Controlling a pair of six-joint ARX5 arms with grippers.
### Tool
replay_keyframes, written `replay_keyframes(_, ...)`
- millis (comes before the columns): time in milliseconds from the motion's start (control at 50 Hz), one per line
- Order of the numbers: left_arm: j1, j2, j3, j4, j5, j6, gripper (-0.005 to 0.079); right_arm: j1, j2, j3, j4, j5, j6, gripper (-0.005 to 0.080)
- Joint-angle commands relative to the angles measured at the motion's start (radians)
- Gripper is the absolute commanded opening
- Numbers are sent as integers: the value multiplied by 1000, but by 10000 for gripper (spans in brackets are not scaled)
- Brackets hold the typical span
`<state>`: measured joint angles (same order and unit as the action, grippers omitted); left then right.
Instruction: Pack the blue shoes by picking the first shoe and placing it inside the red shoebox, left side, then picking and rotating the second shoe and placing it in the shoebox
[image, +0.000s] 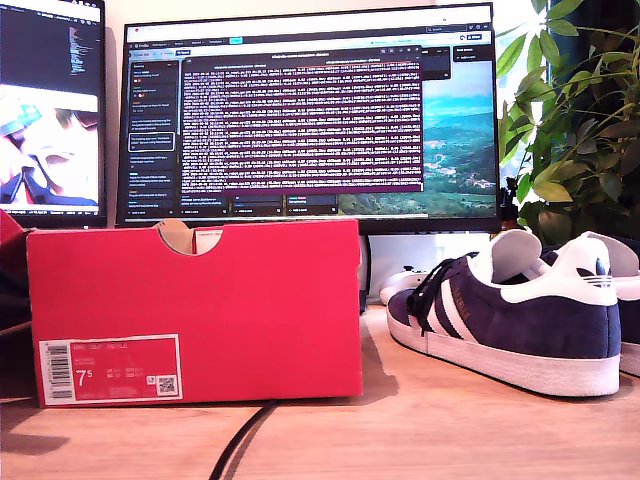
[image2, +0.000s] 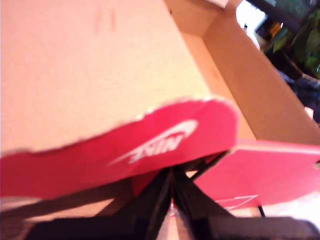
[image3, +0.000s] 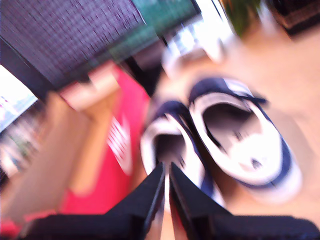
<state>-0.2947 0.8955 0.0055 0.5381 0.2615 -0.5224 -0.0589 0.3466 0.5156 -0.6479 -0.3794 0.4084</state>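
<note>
The red shoebox (image: 195, 310) stands on the table (image: 420, 430) in front of the monitor (image: 310, 120), label facing the exterior view; the two blue shoes (image: 505, 320) sit side by side on the table beside the box, at its end away from the label; my first pincer (image2: 172, 197) is clenched, empty, just under the box's flap (image2: 150, 145); my second pincer (image3: 166, 175) is clenched, empty, above the shoe (image3: 172, 150) nearer the box

Two lit monitors (image: 310, 115) behind; leafy plant (image: 575, 110) beside them; black cable (image: 240, 440) on the wooden desk (image: 450, 430).
</note>
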Motion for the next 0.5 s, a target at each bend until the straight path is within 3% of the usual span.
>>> replay_keyframes(0, -4, 3, -30, 13, 3, -5, -21, 1, 103, 67, -51, 0, -51, -13)
replay_keyframes(220, -4, 3, -30, 11, -6, -2, -21, 58, 459, 336, -254, 9, -257, -13)
replay_keyframes(480, -4, 3, -30, 10, -35, -1, -21, 169, 797, 607, -441, 95, -280, -13)
